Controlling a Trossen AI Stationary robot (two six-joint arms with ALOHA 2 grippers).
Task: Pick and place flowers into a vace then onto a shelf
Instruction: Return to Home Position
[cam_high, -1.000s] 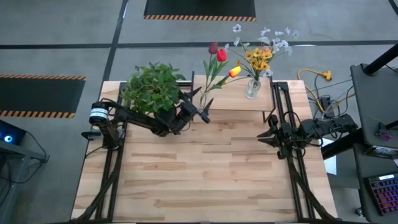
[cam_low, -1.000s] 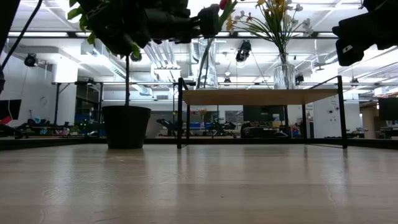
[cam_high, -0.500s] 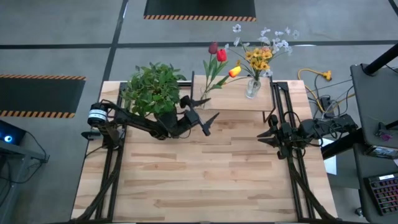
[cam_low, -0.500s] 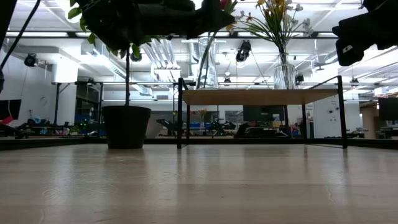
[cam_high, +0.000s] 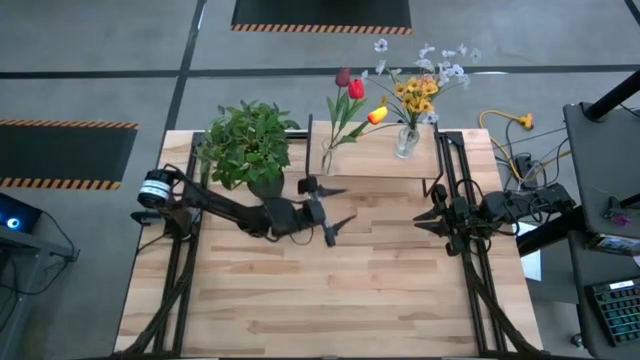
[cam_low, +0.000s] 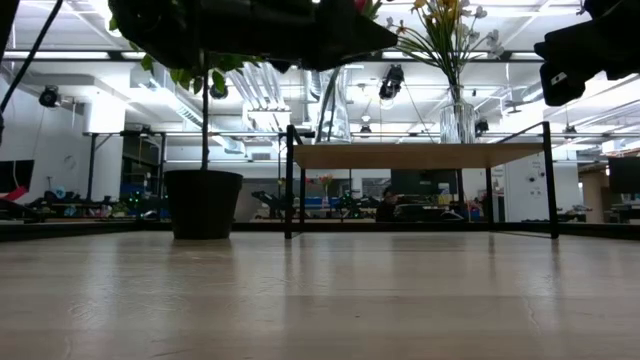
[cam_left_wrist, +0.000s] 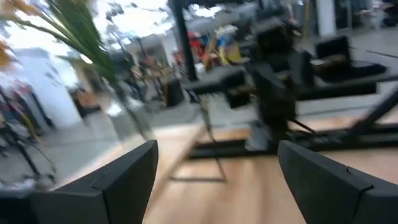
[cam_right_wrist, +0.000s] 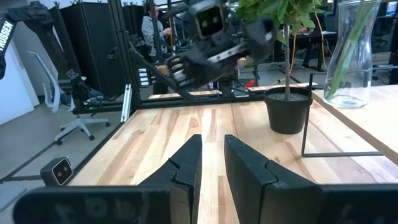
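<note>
Red, maroon and yellow tulips (cam_high: 352, 95) stand in a clear vase (cam_high: 327, 160). Yellow clusters and pale sprigs (cam_high: 420, 85) fill a second vase (cam_high: 406, 142). Both vases rest by their bases on the pale wooden shelf (cam_high: 375, 160) at the table's far edge. My left gripper (cam_high: 338, 206) hovers open just in front of the shelf's left end, above the tabletop, with nothing between its fingers (cam_left_wrist: 124, 180). My right gripper (cam_high: 418, 217) waits at the table's right side, fingers almost together (cam_right_wrist: 212, 140), holding nothing.
A bushy green plant in a dark pot (cam_high: 248, 148) stands left of the shelf, behind my left arm. The shelf has thin black legs (cam_low: 290, 180). Bare slatted tabletop (cam_high: 330, 290) stretches toward the near edge. Cables (cam_high: 515, 150) lie off the table's right side.
My left gripper has drawn back from the tulip vase and the plant, going toward the table's right and near edges and dropping a little. It has swung to point more toward the right side and stayed open. Vases and flowers have kept their places.
</note>
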